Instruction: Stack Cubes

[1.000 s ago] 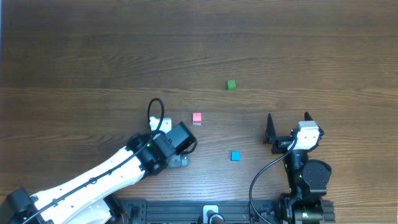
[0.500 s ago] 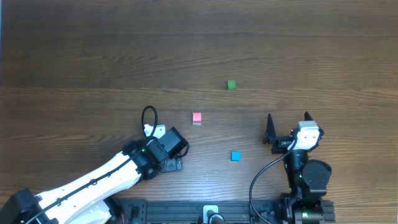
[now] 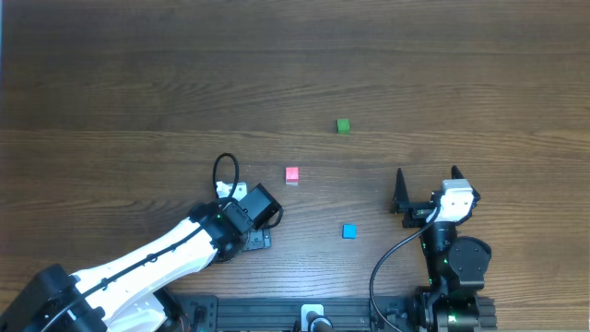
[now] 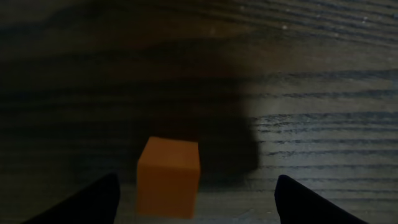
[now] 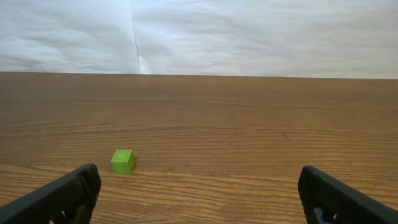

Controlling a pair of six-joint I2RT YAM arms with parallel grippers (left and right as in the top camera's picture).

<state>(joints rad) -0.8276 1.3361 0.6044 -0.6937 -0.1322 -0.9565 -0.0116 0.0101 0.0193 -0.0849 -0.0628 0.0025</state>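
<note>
The left arm [image 3: 157, 263] is stretched low over the near middle of the wooden desk [image 3: 138, 74]. Its jaws are spread wide on either side of an orange cube [image 4: 168, 177], which rests on the desk between them, closer to one finger than the other. A pink cube [image 3: 292, 173] is set a little farther back and to the right. A blue cube [image 3: 348, 231] lies near the front between the two arms, and a green cube [image 3: 343, 125] is placed farther back. The right arm [image 3: 450, 258] is held at the near right, its jaws spread with nothing between them.
</note>
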